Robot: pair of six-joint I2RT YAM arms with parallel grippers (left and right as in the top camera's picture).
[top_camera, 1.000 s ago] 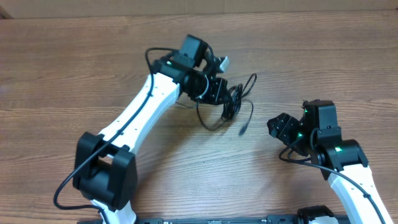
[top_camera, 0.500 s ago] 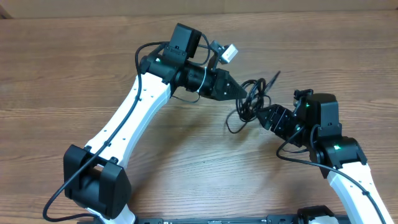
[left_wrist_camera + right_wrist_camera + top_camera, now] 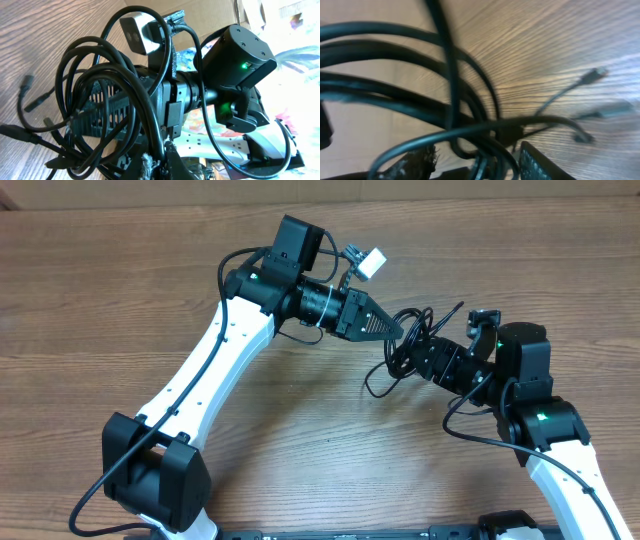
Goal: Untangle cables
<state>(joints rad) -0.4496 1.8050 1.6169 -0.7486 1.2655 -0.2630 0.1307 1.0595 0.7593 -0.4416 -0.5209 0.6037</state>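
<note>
Left gripper (image 3: 388, 328): clamped tight on the cables (image 3: 410, 345), which bunch at its tip.
Right gripper (image 3: 422, 358): jaws stand apart around several strands, closed on none that we can see.
Cables: a tangled black bunch between both grippers, slightly right of the tabletop's (image 3: 120, 300) middle.
Plug ends (image 3: 592, 75): a few hang free of the bunch.

Brown wood-grain table (image 3: 120, 300) fills the view, and there, right along the table's far edge, a flat pale tan cardboard-like strip (image 3: 150, 190) lies.
</note>
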